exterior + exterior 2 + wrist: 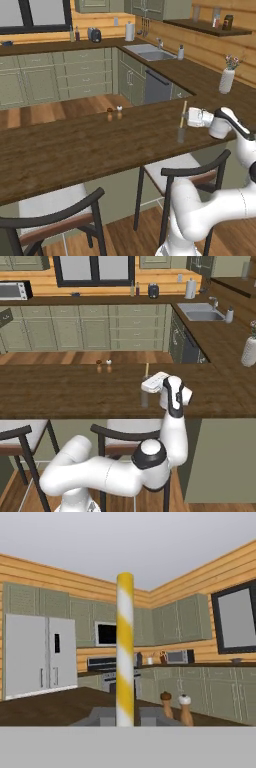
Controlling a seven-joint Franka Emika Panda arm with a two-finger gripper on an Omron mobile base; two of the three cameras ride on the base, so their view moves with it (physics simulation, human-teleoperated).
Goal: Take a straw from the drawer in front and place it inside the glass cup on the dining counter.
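Note:
My gripper (185, 119) is shut on the straw (183, 112) and holds it upright over the dining counter (75, 150). Directly below it stands the glass cup (181, 135), faint and clear, near the counter's near edge. The straw's lower end is at about the cup's rim; whether it is inside I cannot tell. From the right base view the straw (146, 369) rises from the gripper (146, 380), with the cup (144, 398) under it. In the hand view the straw (125, 642) shows yellow and white stripes between the fingers (100, 716). Which of the green fronts is the drawer I cannot tell.
Two small shakers (114, 114) stand on the dining counter to the left of the cup. Black-framed chairs (197, 172) sit under its near edge. A white vase with flowers (226, 80) stands on the far worktop at the right, with the sink (150, 52) beyond.

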